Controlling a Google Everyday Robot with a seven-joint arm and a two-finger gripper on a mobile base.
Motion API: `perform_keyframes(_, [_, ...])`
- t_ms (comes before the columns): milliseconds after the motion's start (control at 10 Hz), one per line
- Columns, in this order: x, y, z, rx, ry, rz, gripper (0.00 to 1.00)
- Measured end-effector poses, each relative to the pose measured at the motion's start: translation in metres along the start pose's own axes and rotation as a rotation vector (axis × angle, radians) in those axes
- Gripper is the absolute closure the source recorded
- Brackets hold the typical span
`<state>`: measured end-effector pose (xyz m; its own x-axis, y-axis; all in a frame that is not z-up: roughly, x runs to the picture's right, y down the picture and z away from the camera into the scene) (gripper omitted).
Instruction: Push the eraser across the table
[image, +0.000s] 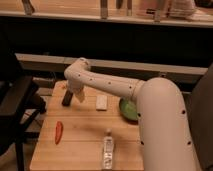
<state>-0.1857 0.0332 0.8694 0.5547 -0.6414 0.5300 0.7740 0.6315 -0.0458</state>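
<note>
The eraser, a small black block, lies on the light wooden table near its back left corner. My gripper hangs down from the white arm's bent wrist and sits just right of the eraser, close to it or touching it. The arm reaches in from the lower right and covers the table's right side.
A whitish rectangular block lies right of the gripper. A green bowl is partly hidden by the arm. A red-orange chili shape lies at the left front, and a clear bottle lies near the front edge. A black chair stands left of the table.
</note>
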Motion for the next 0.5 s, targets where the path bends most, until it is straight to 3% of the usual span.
perform_keyframes(100, [-0.001,-0.001,0.003,0.002,-0.006,-0.004,0.41])
perform_keyframes(400, [-0.001,0.001,0.011,0.0,-0.023,-0.012,0.47])
perform_keyframes(500, [0.0,0.003,0.016,-0.002,-0.034,-0.009,0.59])
